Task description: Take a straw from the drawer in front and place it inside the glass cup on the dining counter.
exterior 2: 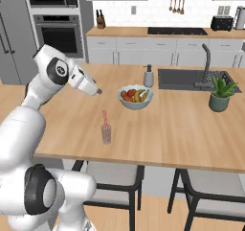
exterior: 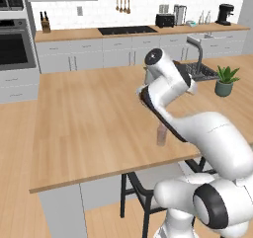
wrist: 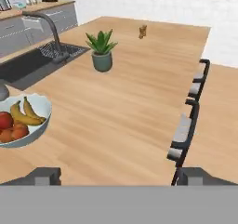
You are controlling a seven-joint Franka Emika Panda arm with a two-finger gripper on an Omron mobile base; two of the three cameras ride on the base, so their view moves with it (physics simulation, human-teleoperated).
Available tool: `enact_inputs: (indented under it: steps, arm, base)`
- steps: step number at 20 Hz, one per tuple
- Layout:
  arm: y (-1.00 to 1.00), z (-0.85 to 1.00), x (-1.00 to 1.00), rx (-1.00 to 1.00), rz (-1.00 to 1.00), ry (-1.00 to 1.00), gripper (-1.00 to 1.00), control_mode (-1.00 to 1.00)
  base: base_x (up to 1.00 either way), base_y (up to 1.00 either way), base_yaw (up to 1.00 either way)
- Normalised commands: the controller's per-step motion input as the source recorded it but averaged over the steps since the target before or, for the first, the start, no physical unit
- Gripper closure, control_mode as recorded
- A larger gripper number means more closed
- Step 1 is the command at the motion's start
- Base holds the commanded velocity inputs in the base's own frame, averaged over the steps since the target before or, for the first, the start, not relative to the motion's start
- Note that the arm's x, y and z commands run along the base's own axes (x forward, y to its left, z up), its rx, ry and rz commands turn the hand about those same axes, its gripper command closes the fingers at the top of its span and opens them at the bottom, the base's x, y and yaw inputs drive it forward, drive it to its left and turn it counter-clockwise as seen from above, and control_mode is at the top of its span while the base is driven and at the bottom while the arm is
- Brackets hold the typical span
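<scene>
And the gripper (exterior 2: pixel 97 91) hangs over the dining counter (exterior 2: pixel 182 129), jaws spread wide in the hand view, nothing between them, touching nothing. Down and just to one side stands the glass cup (exterior 2: pixel 106 133) with the straw (exterior 2: pixel 105 117) upright inside it (pink, leaning a touch). Beyond sits the fruit bowl (exterior 2: pixel 135 97), then the potted plant (exterior 2: pixel 220 95).

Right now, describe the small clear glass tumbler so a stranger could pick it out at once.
Find the large light-wood dining counter with the sink. Near its front edge, above the black stools, stands the small clear cylindrical glass cup, in front of the white bowl of fruit. It is the only see-through thing there, and a thin red straw sticks up from it.
</scene>
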Motion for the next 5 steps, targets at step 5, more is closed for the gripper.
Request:
enact_inputs:
  steps: [5]
  arm:
    - [-0.01, 0.00, -0.71, 0.52, 0.40, 0.80, -1.00, -1.00]
  base:
    - [0.00, 0.00, 0.00]
